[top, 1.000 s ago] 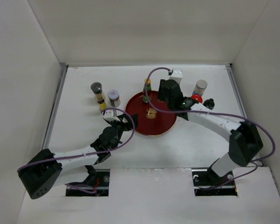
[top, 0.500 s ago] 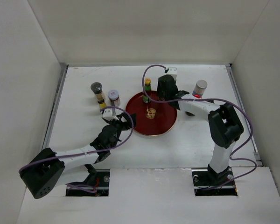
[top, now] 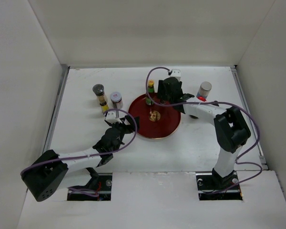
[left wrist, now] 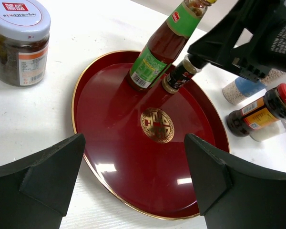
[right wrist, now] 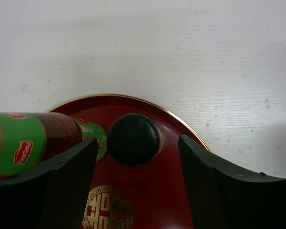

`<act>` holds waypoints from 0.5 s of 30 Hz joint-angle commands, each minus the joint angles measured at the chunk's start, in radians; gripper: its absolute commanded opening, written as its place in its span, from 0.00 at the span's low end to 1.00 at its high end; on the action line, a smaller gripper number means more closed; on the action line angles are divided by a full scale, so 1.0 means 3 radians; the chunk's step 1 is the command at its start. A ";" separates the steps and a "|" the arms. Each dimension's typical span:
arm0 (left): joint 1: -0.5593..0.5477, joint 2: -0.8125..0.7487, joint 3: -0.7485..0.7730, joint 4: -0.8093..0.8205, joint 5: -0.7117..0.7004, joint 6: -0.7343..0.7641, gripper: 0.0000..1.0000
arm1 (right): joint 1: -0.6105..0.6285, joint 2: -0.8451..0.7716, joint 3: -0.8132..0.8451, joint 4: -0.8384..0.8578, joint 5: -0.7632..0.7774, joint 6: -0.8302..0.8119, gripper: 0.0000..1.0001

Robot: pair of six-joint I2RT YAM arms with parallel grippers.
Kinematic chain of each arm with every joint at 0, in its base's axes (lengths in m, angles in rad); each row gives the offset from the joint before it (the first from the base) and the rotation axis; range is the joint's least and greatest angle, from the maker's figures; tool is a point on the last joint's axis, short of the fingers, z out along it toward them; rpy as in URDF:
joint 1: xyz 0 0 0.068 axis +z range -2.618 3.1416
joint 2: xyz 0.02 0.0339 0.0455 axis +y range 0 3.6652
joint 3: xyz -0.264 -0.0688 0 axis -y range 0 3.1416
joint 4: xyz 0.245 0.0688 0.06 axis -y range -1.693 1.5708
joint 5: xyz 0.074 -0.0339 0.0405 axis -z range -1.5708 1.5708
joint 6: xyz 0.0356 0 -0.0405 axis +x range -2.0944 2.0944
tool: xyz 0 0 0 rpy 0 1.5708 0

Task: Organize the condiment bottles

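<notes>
A dark red round tray (top: 155, 130) holds a tall bottle (top: 150, 89) with a green label and yellow cap at its back edge. A small black-capped bottle (right wrist: 133, 139) stands next to it on the tray, also in the left wrist view (left wrist: 178, 77). My right gripper (top: 160, 98) is open right above it, with a finger on each side of the cap (right wrist: 137, 140) and a gap on both sides. My left gripper (top: 127, 125) is open and empty at the tray's near left rim (left wrist: 134, 138).
Left of the tray stand a grey-capped jar (top: 98, 90), a white-lidded jar (top: 116, 98) (left wrist: 19, 40) and a small yellow bottle (top: 105, 108). Right of it stand a silver-capped bottle (top: 204, 88) and a red-capped bottle (top: 200, 99) (left wrist: 260, 112). White walls enclose the table.
My right arm has folded in at the elbow, and its gripper has moved a little left along the tray's back edge toward the tall bottle. The left arm has barely moved.
</notes>
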 commanded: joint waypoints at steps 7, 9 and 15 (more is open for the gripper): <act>0.0033 -0.0081 -0.0006 0.0127 0.0036 0.0018 0.84 | -0.0067 -0.1429 -0.0768 -0.0062 0.0251 0.0010 0.78; 0.0038 -0.0102 -0.0016 0.0121 0.0036 0.0018 0.84 | -0.0210 -0.1741 -0.0963 -0.0143 0.0379 0.0041 0.78; 0.0048 -0.0087 -0.0016 0.0121 0.0036 0.0018 0.85 | -0.0563 -0.2054 -0.1148 -0.0613 0.0513 0.0087 0.88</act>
